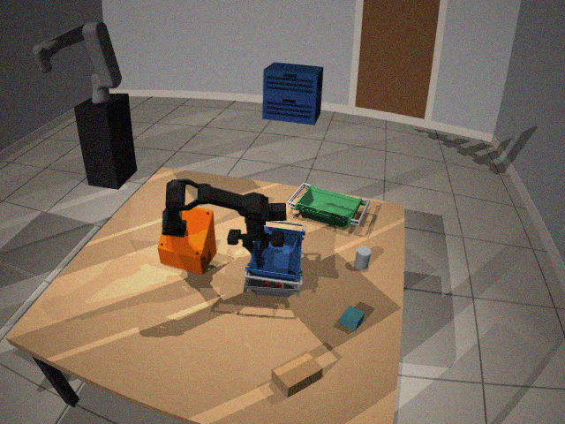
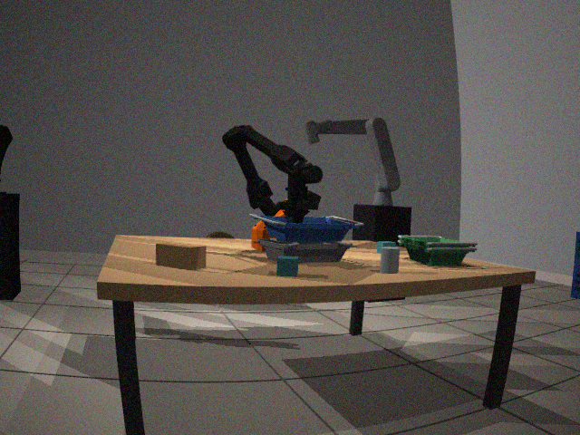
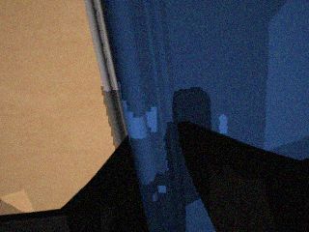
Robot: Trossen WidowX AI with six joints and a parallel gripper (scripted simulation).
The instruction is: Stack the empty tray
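Tray position: blue tray (image 1: 286, 257) (image 2: 314, 232) (image 3: 222, 53) directly over the loaded grey tray (image 1: 291, 291) (image 2: 306, 255), long axes roughly aligned by eye. My fingers (image 1: 258, 256) (image 2: 296, 219) are closed on the blue tray's long side wall, on the side toward my orange base (image 1: 185, 241) (image 2: 257, 235); most of its body extends outward from them. Red blocks (image 1: 266, 284) show below its end. Full seating on both bars: cannot tell. Judgement: off-centre grip may tip the far side; check level support, lower if needed, then release.
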